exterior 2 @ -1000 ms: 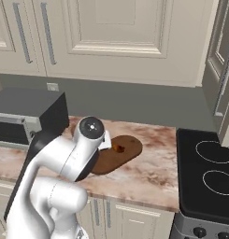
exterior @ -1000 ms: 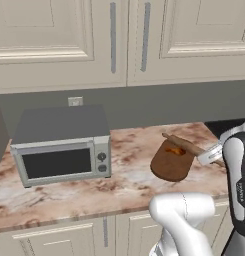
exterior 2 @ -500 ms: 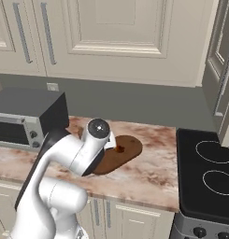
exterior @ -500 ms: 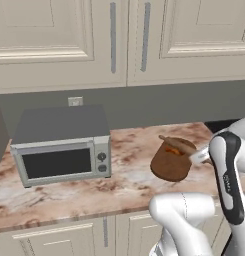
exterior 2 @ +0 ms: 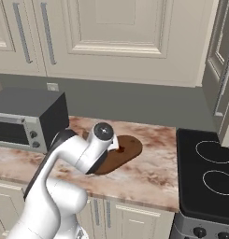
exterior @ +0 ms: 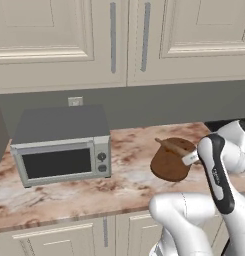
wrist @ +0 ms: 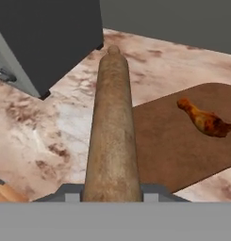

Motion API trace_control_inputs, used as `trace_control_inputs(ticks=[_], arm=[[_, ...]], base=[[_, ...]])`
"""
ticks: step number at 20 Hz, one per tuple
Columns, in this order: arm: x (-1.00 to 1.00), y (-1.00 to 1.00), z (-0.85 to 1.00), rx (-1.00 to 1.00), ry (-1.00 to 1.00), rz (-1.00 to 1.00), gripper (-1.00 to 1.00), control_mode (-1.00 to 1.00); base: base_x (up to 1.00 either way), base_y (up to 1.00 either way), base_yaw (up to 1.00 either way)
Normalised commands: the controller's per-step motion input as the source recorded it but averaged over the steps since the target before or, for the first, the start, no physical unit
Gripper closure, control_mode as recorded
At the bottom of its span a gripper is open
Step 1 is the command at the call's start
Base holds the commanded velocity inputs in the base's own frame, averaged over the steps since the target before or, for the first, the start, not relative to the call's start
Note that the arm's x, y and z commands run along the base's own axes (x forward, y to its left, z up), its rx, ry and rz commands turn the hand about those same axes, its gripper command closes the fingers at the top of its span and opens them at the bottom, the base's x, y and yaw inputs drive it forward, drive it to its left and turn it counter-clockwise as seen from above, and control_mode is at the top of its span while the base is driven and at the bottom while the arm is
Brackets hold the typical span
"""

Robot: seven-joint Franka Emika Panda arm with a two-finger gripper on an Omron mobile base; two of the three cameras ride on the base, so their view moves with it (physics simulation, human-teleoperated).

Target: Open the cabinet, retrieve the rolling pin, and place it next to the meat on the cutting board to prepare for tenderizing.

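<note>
No text, label, brand, number or sign could be read in these pictures. The microwave [exterior: 64, 147] had two round knobs on its front panel, but any marks around them were too small and too blurred to read.

I see the rolling pin [exterior: 172, 146] slanting over the far part of the cutting board [exterior: 170, 161], near the counter's [exterior: 94, 190] right end. A microwave [exterior: 61, 145] sits toward its left end, beneath the closed cabinet [exterior: 129, 40].
</note>
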Motion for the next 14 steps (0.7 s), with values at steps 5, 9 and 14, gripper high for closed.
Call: trace_control_inputs(ticks=[5,9,14], arm=[[0.32,-0.05,-0.35,0.00,0.03,0.00,1.00,-1.00],[0.30,-0.05,-0.32,0.00,0.02,0.00,1.00,-1.00],[0.26,-0.02,-0.27,0.00,0.02,0.00,1.00,-1.00]], base=[[0.00,0.00,0.00],[0.00,0.00,0.00],[0.00,0.00,0.00]])
